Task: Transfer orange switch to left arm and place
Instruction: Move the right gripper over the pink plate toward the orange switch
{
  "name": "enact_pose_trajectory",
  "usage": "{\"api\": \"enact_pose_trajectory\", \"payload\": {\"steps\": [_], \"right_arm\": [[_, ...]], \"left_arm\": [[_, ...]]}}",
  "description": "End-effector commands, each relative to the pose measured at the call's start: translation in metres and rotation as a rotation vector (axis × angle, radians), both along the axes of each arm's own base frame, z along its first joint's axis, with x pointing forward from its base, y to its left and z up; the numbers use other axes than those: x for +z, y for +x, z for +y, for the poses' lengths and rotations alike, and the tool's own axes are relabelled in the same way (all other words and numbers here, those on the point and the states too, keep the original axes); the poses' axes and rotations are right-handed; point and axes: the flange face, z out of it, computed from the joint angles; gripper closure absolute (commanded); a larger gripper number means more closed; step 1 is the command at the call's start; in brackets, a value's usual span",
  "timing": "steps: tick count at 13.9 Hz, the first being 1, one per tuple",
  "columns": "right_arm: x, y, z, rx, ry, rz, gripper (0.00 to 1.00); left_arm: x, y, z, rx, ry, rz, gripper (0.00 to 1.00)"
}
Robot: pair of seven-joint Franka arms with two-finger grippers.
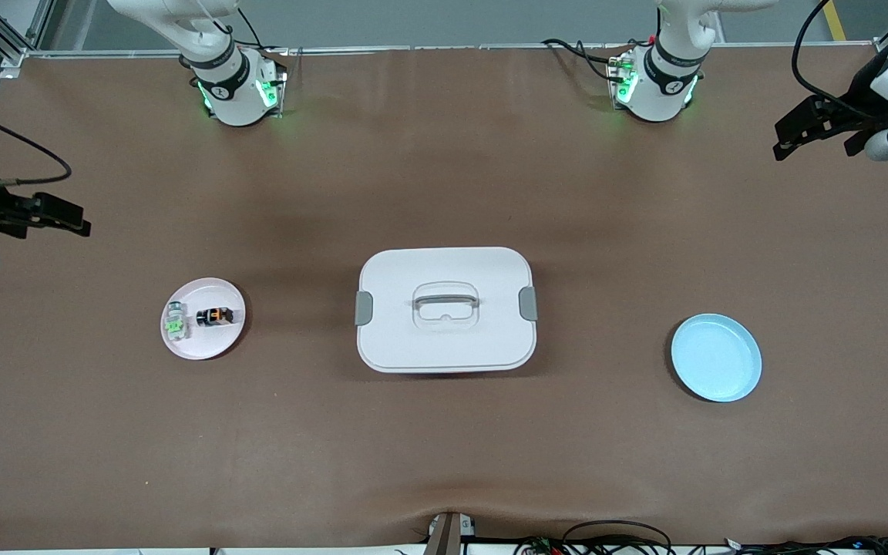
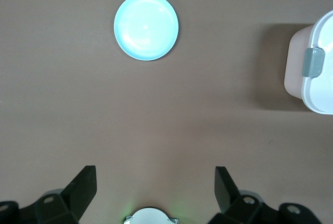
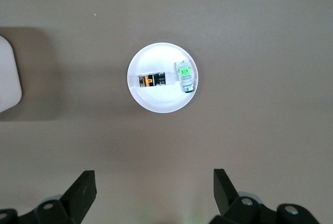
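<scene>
Brown table (image 1: pixel 444 462) carries a pale pink round plate (image 1: pixel 222 343) toward the right arm's end, w/ a small clear/pale grey part w/ green centre (image 1: pixel 176 321) lying in it, near the rim. Light blue round plate (image 1: pixel 716 358) sits toward the left arm's end, nothing in it. Black cables (image 1: pixel 613 532) bunch along the table edge nearest the front camera.

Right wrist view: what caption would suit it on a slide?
Open right hand above a white plate holding the orange switch and a green switch.
</scene>
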Motion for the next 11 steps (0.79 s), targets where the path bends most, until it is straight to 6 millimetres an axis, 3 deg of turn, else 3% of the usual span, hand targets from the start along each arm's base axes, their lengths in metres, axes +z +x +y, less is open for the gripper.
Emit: {"api": "enact_pose_trajectory", "payload": {"steps": [1, 8, 11], "right_arm": [[-0.022, 0.004, 0.003, -0.007, -0.005, -0.013, 0.0], [-0.108, 0.004, 0.006, -0.078, 0.066, -0.065, 0.0], [-0.155, -0.004, 0.007, -0.103, 0.057, -0.088, 0.0]], "left_arm": [[0.003, -0.002, 0.004, -0.012, 0.004, 0.004, 0.0], [0.001, -0.002, 0.005, -0.01, 0.005, 0.007, 0.0], [0.001, -0.002, 0.004, -0.012, 0.005, 0.007, 0.0]]}}
